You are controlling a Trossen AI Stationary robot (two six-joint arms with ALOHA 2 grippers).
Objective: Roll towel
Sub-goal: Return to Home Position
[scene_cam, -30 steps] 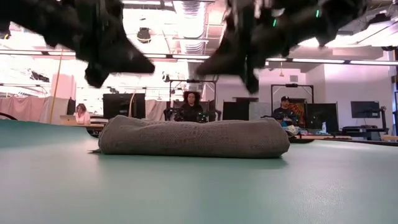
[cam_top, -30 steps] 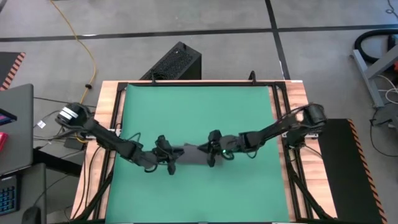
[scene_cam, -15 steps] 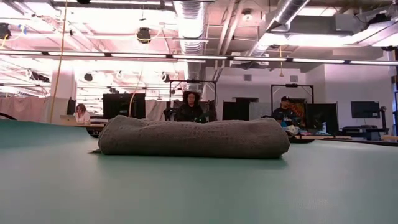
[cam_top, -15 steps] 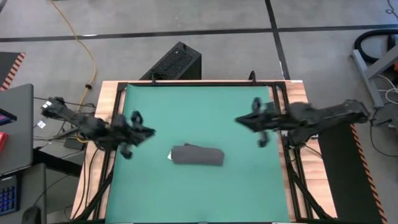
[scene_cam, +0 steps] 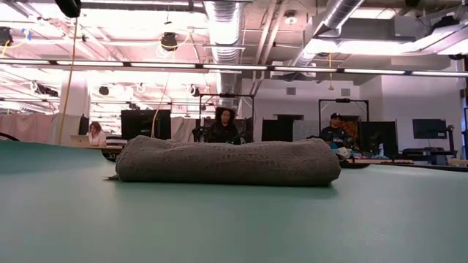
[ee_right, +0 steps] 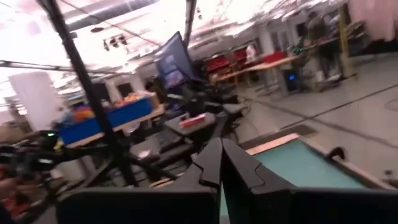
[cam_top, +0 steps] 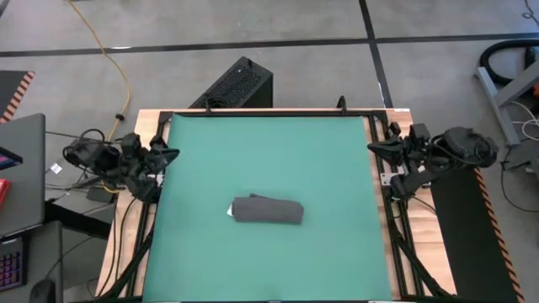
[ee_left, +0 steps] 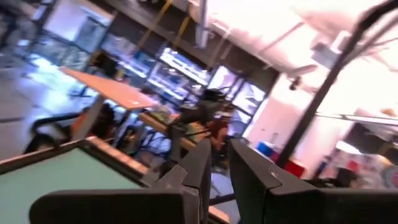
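Rolled towel (cam_top: 267, 210) lies on the green mat (cam_top: 269, 151); left gripper (cam_top: 167, 155) at its left edge, right gripper (cam_top: 374, 149) at its right edge, both seemingly clenched, empty

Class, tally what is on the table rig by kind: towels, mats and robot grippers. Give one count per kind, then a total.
Rolled grey towel: 1
Green mat: 1
Grippers: 2 (left gripper, right gripper)
Total: 4

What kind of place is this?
Probably a robotics lab or workshop: people at desks with monitors behind, bare ducts overhead, and a left arm and right arm flanking a green mat.
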